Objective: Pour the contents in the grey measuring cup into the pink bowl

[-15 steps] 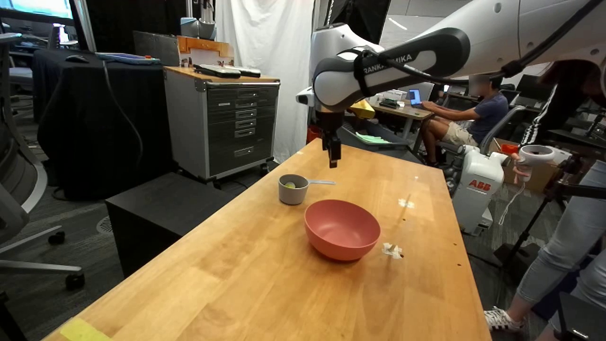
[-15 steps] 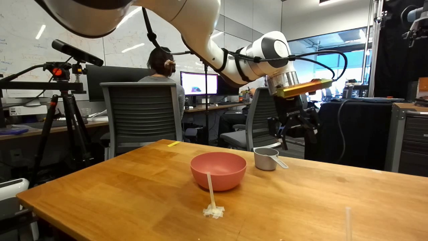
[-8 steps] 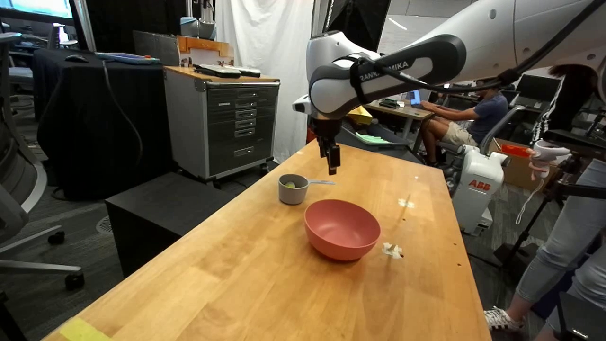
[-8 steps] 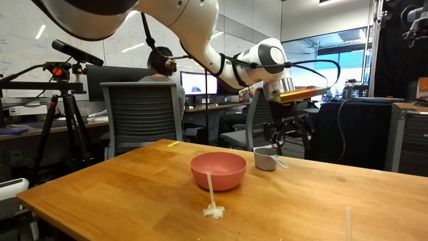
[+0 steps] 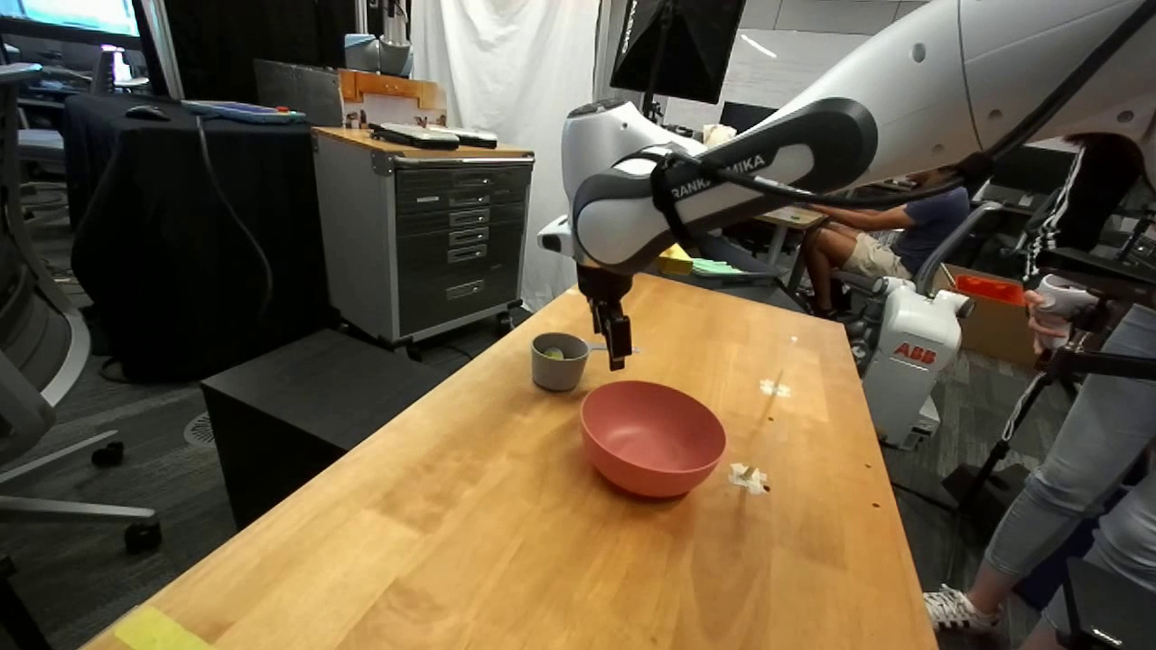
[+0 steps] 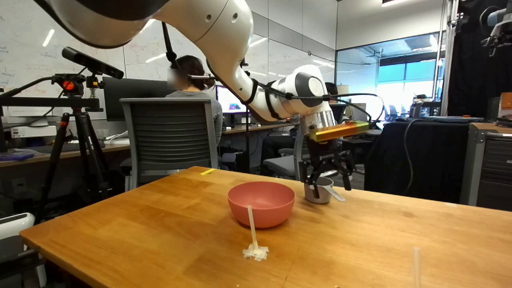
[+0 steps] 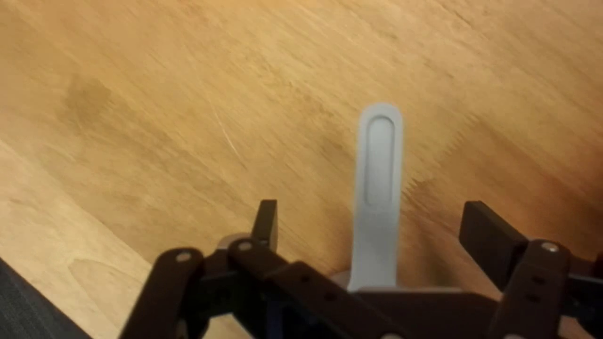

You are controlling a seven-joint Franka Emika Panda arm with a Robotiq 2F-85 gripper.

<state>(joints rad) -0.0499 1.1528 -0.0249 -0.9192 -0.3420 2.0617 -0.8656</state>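
- Wrist view: gripper (image 7: 371,212) unclamped; fingers (image 7: 268,219) spread, one to each side of the handle (image 7: 379,160) of the cup (image 5: 558,372), clear of it.
- Cup: upright on the table (image 5: 433,506), just beside the bowl (image 6: 264,218), a visible gap between them.
- Contents (image 5: 554,353): yellowish; I see them inside the cup in an exterior view.
- Arm (image 5: 840,135): extended over the table, gripper pointing down.

Arm (image 5: 840,135) bent; gripper (image 7: 371,214) pointing down; fingers (image 7: 487,230) apart
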